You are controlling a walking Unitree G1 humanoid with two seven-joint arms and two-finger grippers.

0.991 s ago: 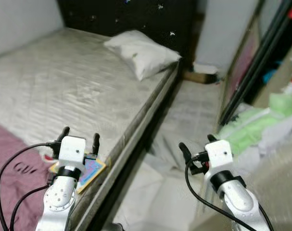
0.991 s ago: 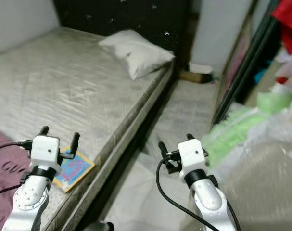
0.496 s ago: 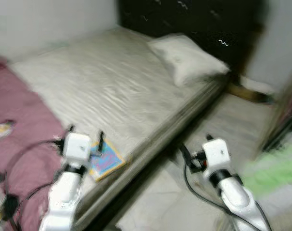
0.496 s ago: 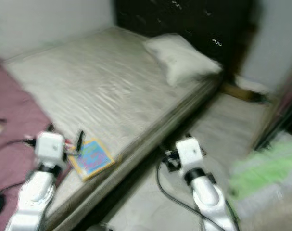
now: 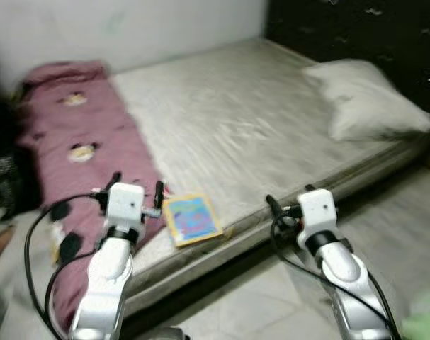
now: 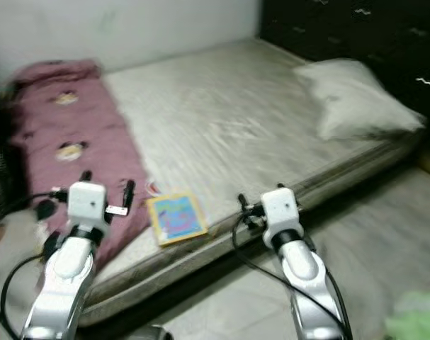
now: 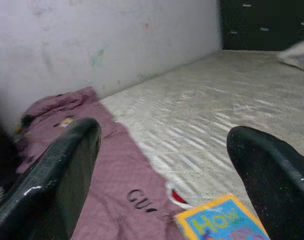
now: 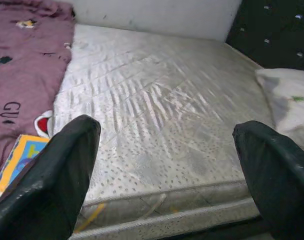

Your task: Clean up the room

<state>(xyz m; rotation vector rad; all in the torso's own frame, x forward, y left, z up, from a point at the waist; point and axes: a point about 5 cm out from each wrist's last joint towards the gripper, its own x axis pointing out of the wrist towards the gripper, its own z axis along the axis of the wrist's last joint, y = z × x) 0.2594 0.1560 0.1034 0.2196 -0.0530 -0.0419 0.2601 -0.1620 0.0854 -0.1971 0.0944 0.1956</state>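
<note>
There's a yellow-bordered kids' book (image 5: 192, 219) with a blue-pink cover lying flat near the bed (image 5: 257, 134) edge, beside the maroon blanket (image 5: 80, 156). Left tool (image 5: 136, 200) and right tool (image 5: 291, 201) are both spread wide, holding nothing.

"How" on book (image 7: 222, 222); "GU" on blanket (image 7: 111, 165).

This was a bedroom in a home. A bare mattress (image 5: 250, 134) lay low against a plain white wall (image 5: 129, 28), with a dark studded headboard (image 5: 356, 28), a white pillow (image 5: 367, 99), a crumpled maroon blanket (image 5: 80, 156) printed with cartoon figures, and a colourful children's book (image 5: 192, 219) near its edge.
</note>
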